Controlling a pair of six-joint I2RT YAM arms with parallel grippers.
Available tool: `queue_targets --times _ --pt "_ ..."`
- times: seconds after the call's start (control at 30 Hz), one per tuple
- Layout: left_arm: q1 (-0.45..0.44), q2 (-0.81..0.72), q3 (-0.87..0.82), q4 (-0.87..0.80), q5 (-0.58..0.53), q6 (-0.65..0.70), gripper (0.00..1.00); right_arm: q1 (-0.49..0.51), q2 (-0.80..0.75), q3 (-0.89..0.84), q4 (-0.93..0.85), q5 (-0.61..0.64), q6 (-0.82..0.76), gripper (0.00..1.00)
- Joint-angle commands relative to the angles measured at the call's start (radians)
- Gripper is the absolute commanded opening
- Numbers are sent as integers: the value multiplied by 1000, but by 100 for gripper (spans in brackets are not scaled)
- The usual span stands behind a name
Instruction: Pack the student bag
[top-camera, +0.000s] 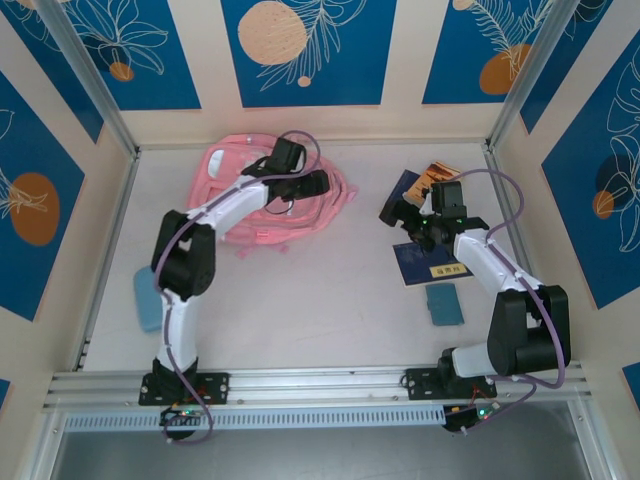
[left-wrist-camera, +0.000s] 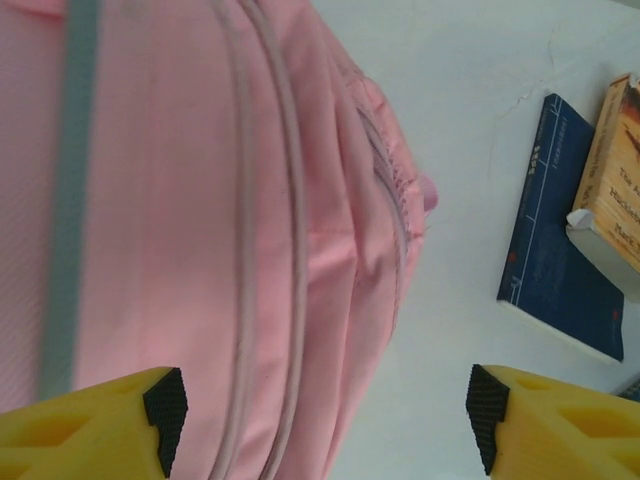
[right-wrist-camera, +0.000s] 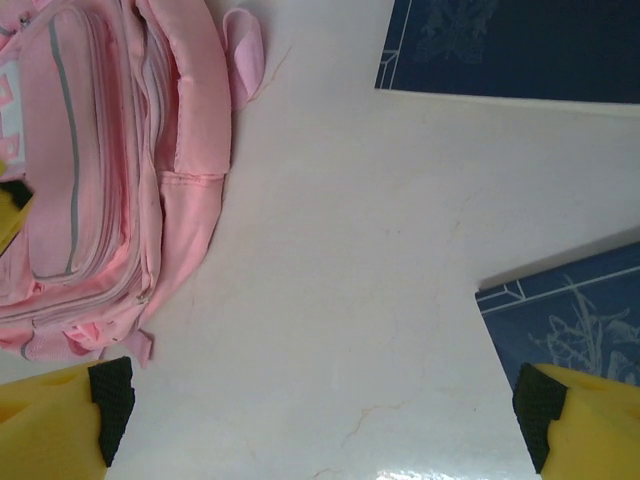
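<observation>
Your left claw (left-wrist-camera: 320, 420), fingers apart, hovers with the pink student bag (left-wrist-camera: 180, 200) under one finger and bare desk (left-wrist-camera: 470, 130) under the other, so shift toward the bag to straddle its zipper seam (left-wrist-camera: 395, 200) before pinching; your right claw (right-wrist-camera: 320, 410) hangs wide apart between blue books (right-wrist-camera: 500, 45).

The large pink cloth backpack (left-wrist-camera: 180, 200) is soft woven fabric, matt, with raised piping. The white table top (right-wrist-camera: 330, 300) looks smooth and hard, finely cracked, with one glossy glint. The left gripper (left-wrist-camera: 325, 425) has matt yellow plastic fingers (left-wrist-camera: 80, 430) tipped with black ribbed pads (left-wrist-camera: 165, 415). The dark blue book (left-wrist-camera: 555, 270) has a smooth paper cover.
</observation>
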Motion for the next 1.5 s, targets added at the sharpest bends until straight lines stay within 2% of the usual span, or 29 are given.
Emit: queue_targets --times 0.0,0.13,0.3,0.5,0.6,0.73,0.83,0.93,1.03,1.07,1.13,1.2,1.33,1.47 --pt "-10 99 119 -135 -6 -20 72 6 -2 31 -51 -27 22 99" --pt "-26 152 131 -210 -1 -14 73 7 -2 31 -66 -24 29 99" --pt "-73 71 -95 -213 22 17 72 8 2 45 -99 14 42 99" --pt "-155 -137 -412 -249 47 101 67 17 20 58 -118 29 71 100" --pt "-168 -267 -558 -290 58 132 64 49 48 74 -108 -32 40 97" --pt "-168 -461 -716 -311 89 134 61 148 123 140 -145 -28 -24 95" --pt "-164 -582 -743 -325 73 111 63 232 205 213 -188 2 -59 92" --pt "-145 -677 -744 -321 16 76 67 311 284 287 -219 22 -71 89" --pt "-111 -740 -776 -318 -73 18 67 374 348 338 -228 31 -64 88" --pt "-95 -753 -792 -316 -94 -1 65 389 363 348 -228 30 -59 88" --pt "-55 -771 -832 -331 -145 -62 55 418 401 366 -227 23 -44 86" --pt "-14 -780 -873 -333 -148 -109 47 435 432 371 -222 7 -31 84" --pt "38 -785 -953 -271 -122 -150 40 465 472 356 -210 -3 4 81" --pt "77 -740 -974 -205 -101 -138 38 484 485 306 -179 -29 53 76"
